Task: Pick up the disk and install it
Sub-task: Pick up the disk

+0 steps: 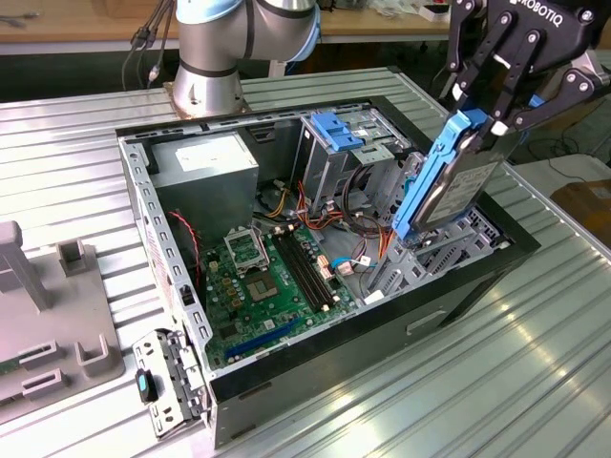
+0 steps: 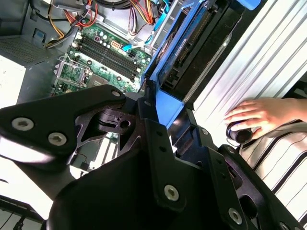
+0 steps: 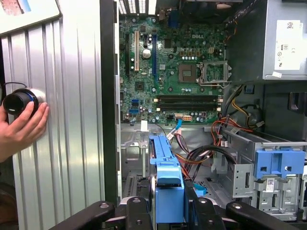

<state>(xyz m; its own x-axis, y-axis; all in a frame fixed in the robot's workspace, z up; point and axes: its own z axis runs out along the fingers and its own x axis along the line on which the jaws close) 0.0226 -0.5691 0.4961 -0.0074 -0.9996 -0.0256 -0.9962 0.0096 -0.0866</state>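
Observation:
My gripper (image 1: 485, 116) is shut on the upper end of the disk (image 1: 451, 183), a grey drive with bright blue side rails. The disk hangs tilted on edge over the open computer case (image 1: 143, 219), at the exterior view's right. Its lower end dips among the grey bay brackets (image 1: 430, 256) inside the case. I cannot tell whether it touches them. In the first wrist view the blue rail of the disk (image 3: 166, 178) runs out from between my black fingers (image 3: 136, 211). In the second wrist view the disk (image 2: 194, 45) points down toward the case interior.
Inside the case are a green motherboard (image 1: 258, 277), a grey power supply box (image 1: 205, 162) and a blue-topped drive cage (image 1: 336, 134) with loose cables beside it. A person's hand (image 3: 21, 129) holds a black round knob on the ribbed table. A grey fixture (image 1: 48, 324) sits at the exterior view's left.

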